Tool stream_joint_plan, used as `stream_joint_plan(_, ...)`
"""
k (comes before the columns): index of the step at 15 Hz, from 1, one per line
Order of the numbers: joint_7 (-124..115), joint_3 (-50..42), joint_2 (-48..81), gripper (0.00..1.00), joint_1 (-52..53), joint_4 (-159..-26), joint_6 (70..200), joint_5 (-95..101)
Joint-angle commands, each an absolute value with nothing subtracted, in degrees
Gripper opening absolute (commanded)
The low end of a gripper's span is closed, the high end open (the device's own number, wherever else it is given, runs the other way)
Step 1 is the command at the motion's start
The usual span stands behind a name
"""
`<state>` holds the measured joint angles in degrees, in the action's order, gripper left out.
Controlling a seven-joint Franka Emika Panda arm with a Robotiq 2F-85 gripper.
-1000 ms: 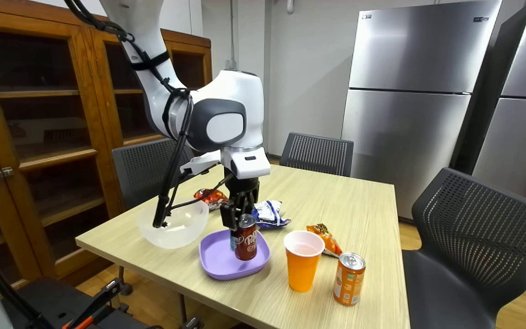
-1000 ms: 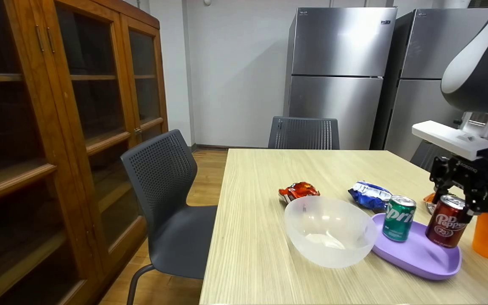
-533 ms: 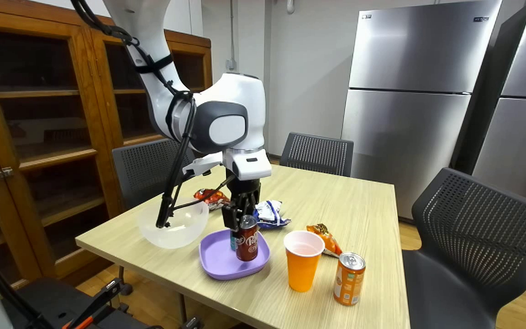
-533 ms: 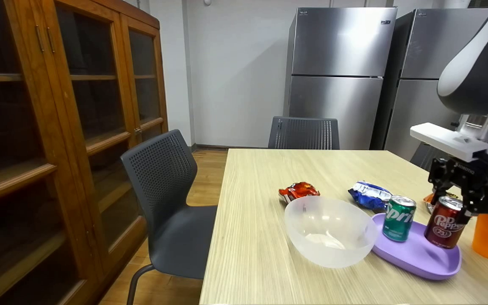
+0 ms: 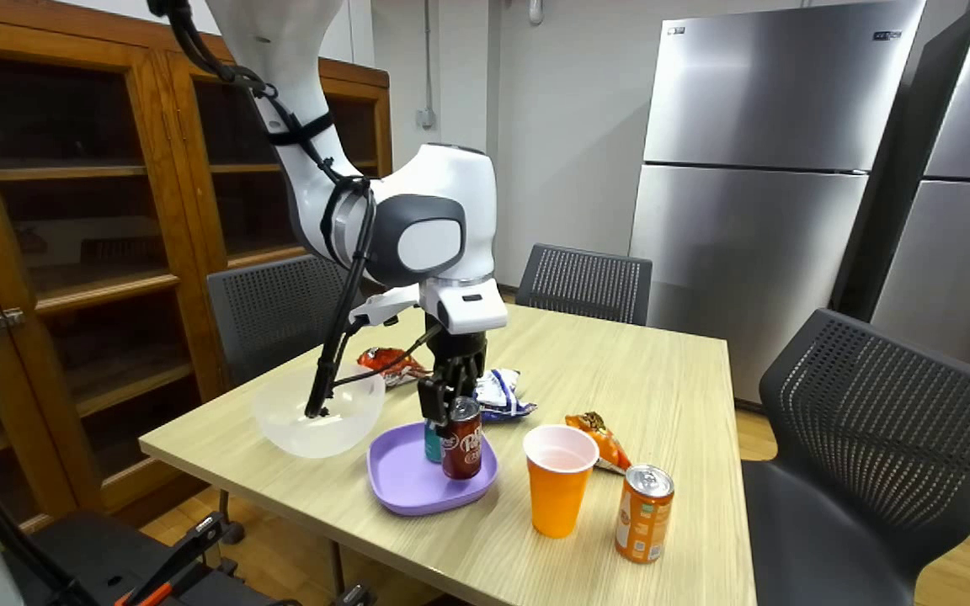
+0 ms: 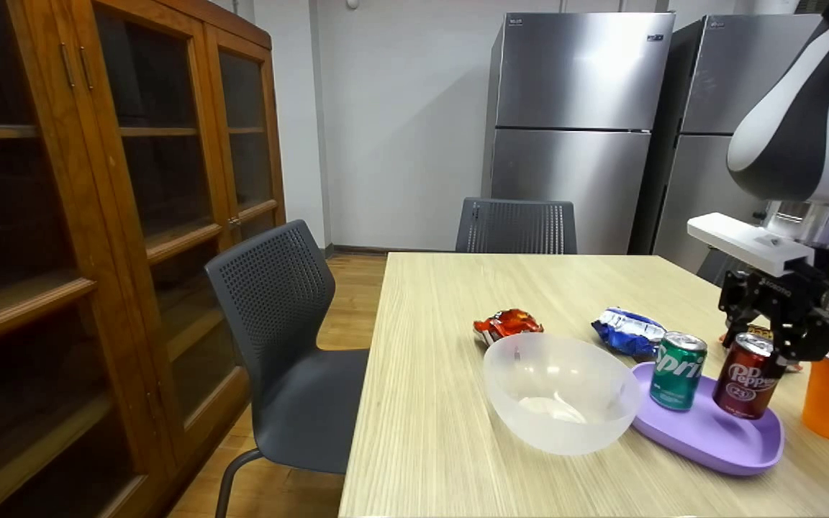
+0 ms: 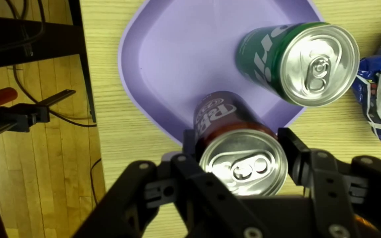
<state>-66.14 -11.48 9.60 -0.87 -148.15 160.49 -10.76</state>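
My gripper (image 7: 238,142) is shut on a dark red Dr Pepper can (image 6: 745,378), with one finger on each side near its silver top. The can is upright over a lilac square tray (image 7: 177,66); whether its base touches the tray I cannot tell. A green Sprite can (image 6: 678,370) stands on the same tray, beside the held one and apart from it. In an exterior view the Sprite can (image 5: 433,442) is mostly hidden behind the Dr Pepper can (image 5: 461,446).
A frosted bowl (image 6: 562,396) sits close beside the tray. Around it lie red (image 6: 508,325), blue (image 6: 629,332) and orange (image 5: 599,439) snack bags. An orange cup (image 5: 559,484) and an orange can (image 5: 644,515) stand near the table edge. Chairs surround the table.
The gripper and the Dr Pepper can have shifted together a little towards the Sprite can, rightward in one exterior view and leftward in another. Everything else on the table stays put.
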Motion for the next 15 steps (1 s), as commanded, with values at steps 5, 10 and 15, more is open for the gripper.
stream_joint_plan(5, -66.51, -10.09, 12.13, 0.38, -1.49, -145.23, 158.98, -13.01)
stream_joint_plan(10, -66.66, -10.2, 12.76, 0.76, -1.29, -144.87, 159.04, -13.16)
stream_joint_plan(15, -67.03, -10.53, 12.02, 1.0, -1.08, -145.08, 159.4, -12.74)
